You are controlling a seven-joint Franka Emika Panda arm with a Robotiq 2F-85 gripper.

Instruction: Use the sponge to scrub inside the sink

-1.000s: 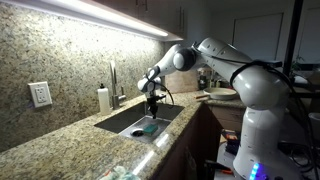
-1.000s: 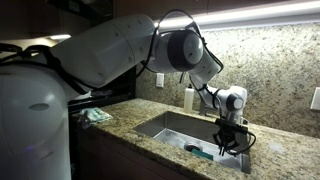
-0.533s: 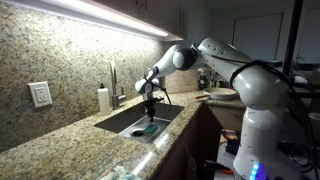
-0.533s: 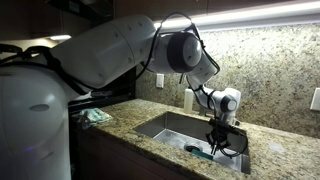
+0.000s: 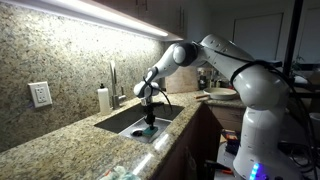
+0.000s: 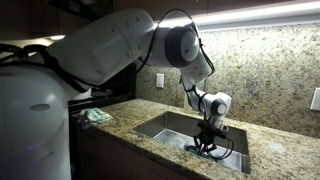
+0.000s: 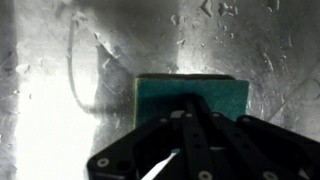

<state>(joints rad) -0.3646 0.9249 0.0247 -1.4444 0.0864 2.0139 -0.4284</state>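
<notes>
Now lowered over the past second into the sink (image 5: 122, 121), the hand (image 6: 206, 146) rests on the sponge (image 7: 165, 95) directly beneath its near-together fingertips, grasp impossible to confirm, so scrubbing looks about to begin.

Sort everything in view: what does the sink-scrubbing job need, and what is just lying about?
For the job: sponge, sink, tool.

Just lying about: white bottle beside the faucet, wall outlet.
</notes>
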